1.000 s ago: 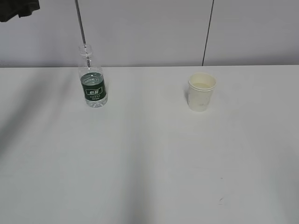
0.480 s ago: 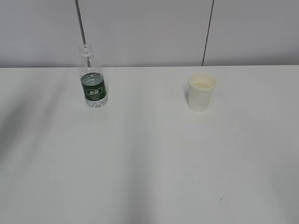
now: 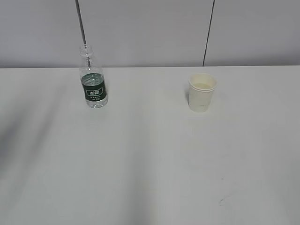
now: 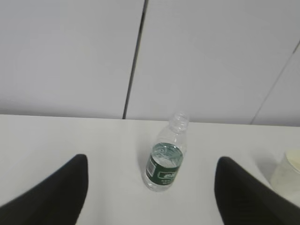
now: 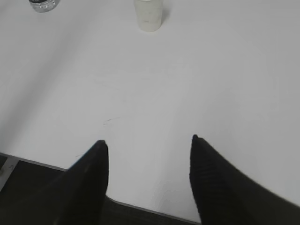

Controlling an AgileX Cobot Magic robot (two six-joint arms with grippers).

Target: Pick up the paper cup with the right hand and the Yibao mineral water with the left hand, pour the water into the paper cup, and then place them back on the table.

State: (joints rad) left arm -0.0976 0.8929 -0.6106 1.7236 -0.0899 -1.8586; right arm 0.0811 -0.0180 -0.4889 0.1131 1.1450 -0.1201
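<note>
Yibao mineral water and the paper cup both stand upright on the table, well apart, the bottle at upper left of the exterior view and the cup right of centre. Neither arm shows in that view.

Nearest in the right wrist view, the right hand's tool is released, its two dark fingers spread at the bottom of the frame over the table's near edge; a small dark scuff lies just beyond, and the cup sits far off at the top edge. In the left wrist view the left hand's tool is likewise spread wide, the bottle standing centred between the fingers but farther off, with the cup's rim at the right border.

Neither thing is grasped, so the step in hand looks like the approach. Done well, the left tool should stay level and close on the green label, below the open neck; the right should take the cup mid-wall gently, as thin paper may buckle.
</note>
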